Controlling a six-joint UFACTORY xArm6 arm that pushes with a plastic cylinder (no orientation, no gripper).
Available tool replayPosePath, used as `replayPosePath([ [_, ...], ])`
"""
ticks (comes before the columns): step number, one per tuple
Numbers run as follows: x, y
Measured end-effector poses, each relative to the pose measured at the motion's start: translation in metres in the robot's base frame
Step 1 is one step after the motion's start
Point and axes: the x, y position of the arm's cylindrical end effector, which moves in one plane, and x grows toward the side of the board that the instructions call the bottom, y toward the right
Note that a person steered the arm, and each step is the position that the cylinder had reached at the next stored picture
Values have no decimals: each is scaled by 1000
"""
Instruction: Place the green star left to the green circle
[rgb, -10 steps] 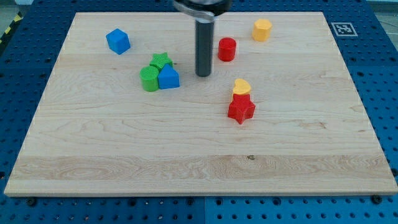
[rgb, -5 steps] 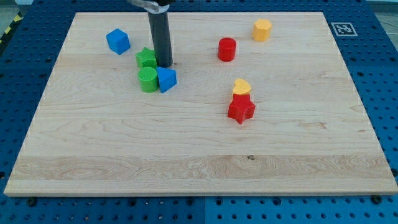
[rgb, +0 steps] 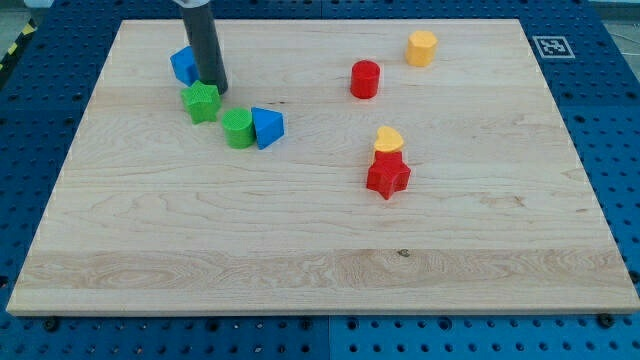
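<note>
1. Wooden desk (rgb: 300, 250) on a blue perforated base; the near half of the board holds no blocks.
2. Red star (rgb: 388, 177) sits right of centre, with the yellow heart-like block (rgb: 388, 139) touching it just toward the view's top.
3. Green circle (rgb: 237, 128) sits left of centre, touching the blue triangle (rgb: 267, 127) on its right.
4. Green star (rgb: 201, 101) lies up and to the left of the green circle, near it, with a small gap between them.
5. My tip (rgb: 213, 89) rests at the green star's upper right edge, touching or just beside it; can't tell which.
6. The rod stands upright, rising straight out of the view's top; no hand on this arm, so nothing apart, together or clamped.
7. Blue cube (rgb: 183, 65) is just behind the rod on its left, partly hidden by it.
8. Red cylinder (rgb: 365, 78) sits farther back, right of centre, well apart from the rod.
9. Yellow block (rgb: 422, 47), shape roughly hexagonal, is farthest back, near the top right.
</note>
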Motion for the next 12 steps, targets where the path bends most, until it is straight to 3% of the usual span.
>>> replayPosePath([
  [4, 21, -3],
  [6, 21, -51],
  [9, 28, -59],
  [12, 22, -103],
])
